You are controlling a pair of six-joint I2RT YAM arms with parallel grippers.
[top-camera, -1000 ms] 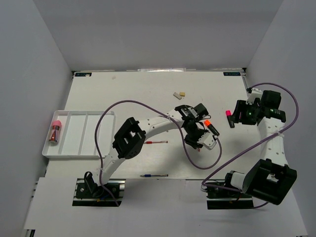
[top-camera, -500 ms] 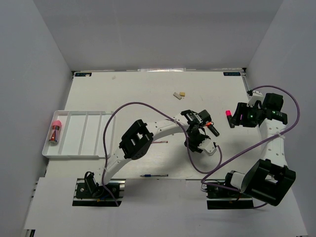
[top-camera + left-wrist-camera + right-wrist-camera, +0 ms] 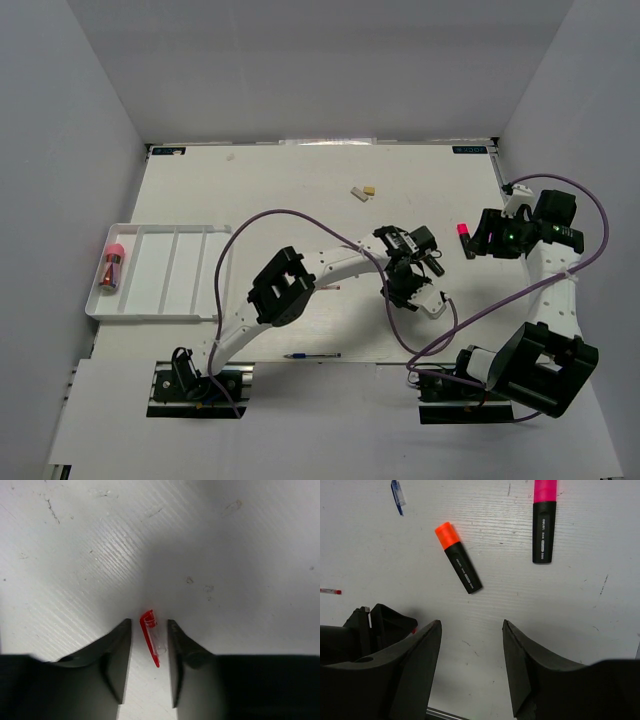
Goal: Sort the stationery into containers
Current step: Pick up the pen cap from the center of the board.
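Note:
My left gripper is open and low over the table, its jaws on either side of a small clear pen cap with a red clip, not touching it. My right gripper is open and empty, next to the pink-capped highlighter. In the right wrist view the pink highlighter and the orange-capped highlighter lie ahead of the open gripper. The white divided tray sits at the far left and holds the pink-capped tube.
Two small erasers lie toward the back middle. A blue pen lies near the front edge. The red pen is mostly hidden under the left arm. A blue pen cap shows in the right wrist view.
My left arm has lowered toward the table, now covering most of the orange highlighter from above. My right gripper has shifted slightly.

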